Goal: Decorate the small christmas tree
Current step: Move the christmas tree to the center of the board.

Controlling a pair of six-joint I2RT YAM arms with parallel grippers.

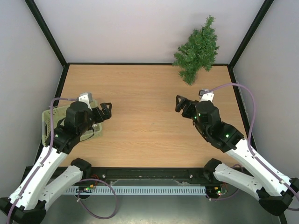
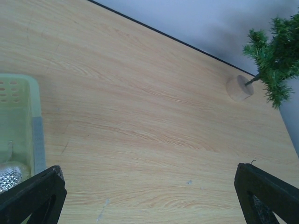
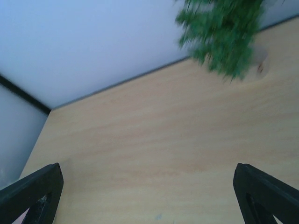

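Note:
The small christmas tree (image 1: 197, 49) stands on a round wooden base at the table's far right, bushy and dark green. My left gripper (image 1: 103, 115) hangs open beside the pale green basket (image 1: 49, 122) at the left, nothing between its fingers. In the left wrist view the tree (image 2: 275, 51) and its base (image 2: 239, 87) lie far ahead, and the left gripper (image 2: 149, 200) spans bare wood. My right gripper (image 1: 181, 106) is open over the table's right half, short of the tree. The right wrist view shows the tree (image 3: 224, 32) blurred, and the right gripper (image 3: 149, 196) empty.
The basket (image 2: 33, 126) sits by the table's left edge with a shiny silver ornament (image 2: 9, 175) inside; my left arm hides most of its contents from above. Grey walls with black frame bars close the table on three sides.

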